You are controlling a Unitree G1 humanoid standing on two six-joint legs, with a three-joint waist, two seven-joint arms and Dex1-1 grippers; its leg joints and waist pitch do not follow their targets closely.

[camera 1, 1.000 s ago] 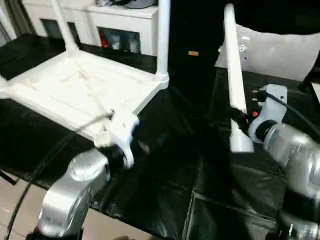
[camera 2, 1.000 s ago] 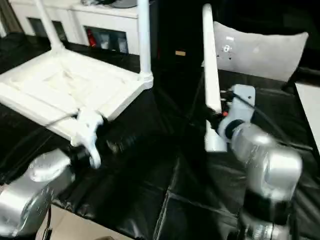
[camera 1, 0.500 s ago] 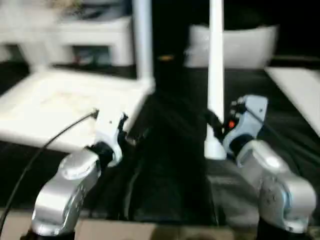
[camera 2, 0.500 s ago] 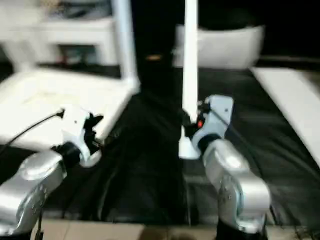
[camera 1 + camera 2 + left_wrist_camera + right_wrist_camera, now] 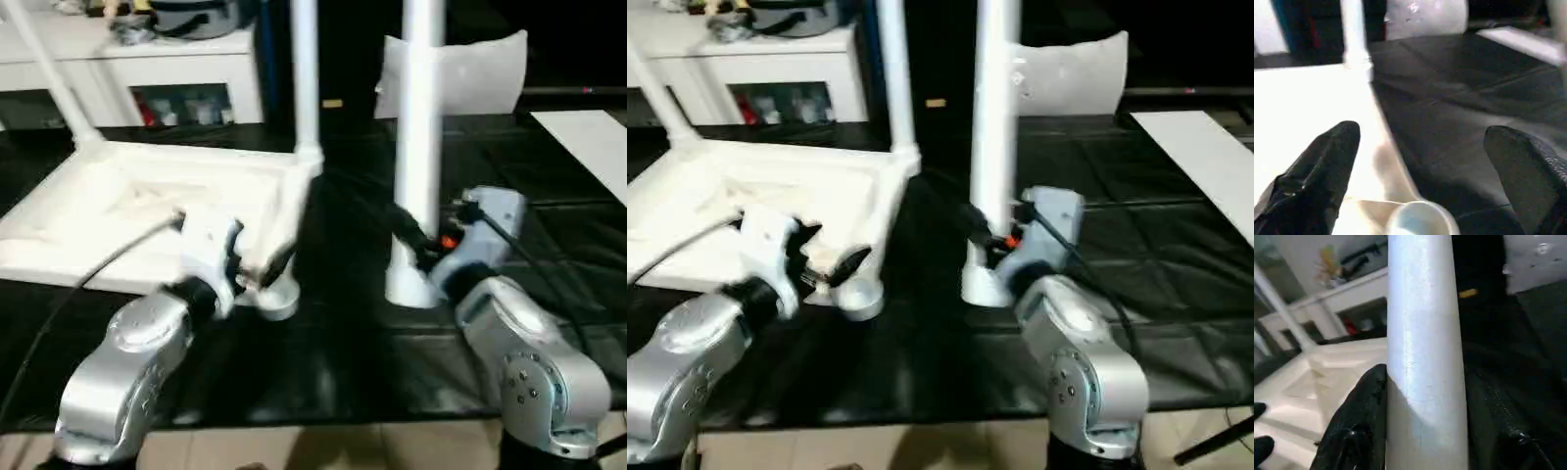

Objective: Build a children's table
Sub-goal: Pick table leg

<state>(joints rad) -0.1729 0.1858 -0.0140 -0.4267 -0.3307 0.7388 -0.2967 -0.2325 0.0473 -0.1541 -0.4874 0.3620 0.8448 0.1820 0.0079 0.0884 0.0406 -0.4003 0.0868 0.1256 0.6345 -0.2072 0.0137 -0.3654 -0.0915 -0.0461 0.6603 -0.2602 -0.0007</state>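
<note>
The children's table [image 5: 147, 201] lies upside down on the black worktop [image 5: 549, 225], on the robot's left, its rimmed square top flat on the surface. Two legs, counted, already stand up from it: one at the far left corner [image 5: 44, 73] and one at the far right corner [image 5: 304, 78]. The near right corner socket [image 5: 277, 299] is an open round cup with no leg in it. The left gripper [image 5: 257, 271] hovers right at that socket, its two black fingers [image 5: 1327, 161] spread wide, one over the white top and the other out over the black surface, the socket's rim between them. A third, loose leg [image 5: 419, 147] is held upright by the right gripper [image 5: 416, 245], whose fingers [image 5: 1359, 416] pinch it low on the shaft; its wide end hangs just above the worktop, apart from the table and to the right of the empty socket. A second ago that leg leaned over; now it stands straight, nearer the table. Behind stand a white cabinet [image 5: 176, 73] and a pale cushion [image 5: 470, 73]
</note>
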